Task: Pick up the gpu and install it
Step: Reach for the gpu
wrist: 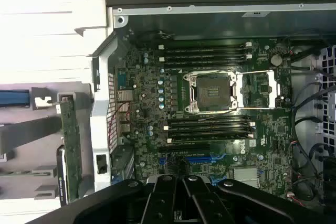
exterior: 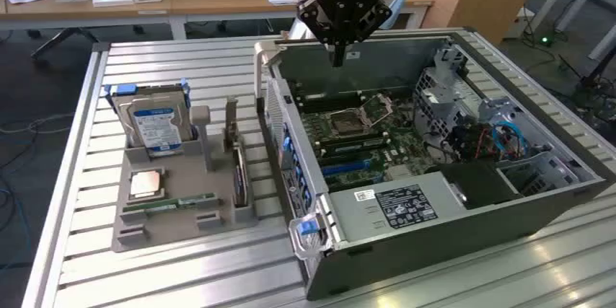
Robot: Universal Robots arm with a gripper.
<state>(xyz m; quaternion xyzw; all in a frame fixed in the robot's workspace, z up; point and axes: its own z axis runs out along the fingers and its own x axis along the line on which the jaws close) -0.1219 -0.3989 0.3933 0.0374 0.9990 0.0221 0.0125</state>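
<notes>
Now my gripper (exterior: pixel 338 59) hangs shut and empty over the case (exterior: pixel 433 239); gpu (exterior: pixel 239 182) stands at the exterior view's left, lengthwise along it.

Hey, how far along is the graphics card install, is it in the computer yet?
Done: nothing yet. The gpu stands on edge in the grey holder, at the exterior view's left of the open case. In hand: nothing; the hand is shut and empty, hovering over the case. Left: both pickup and install; the blue slot on the motherboard looks empty.
</notes>
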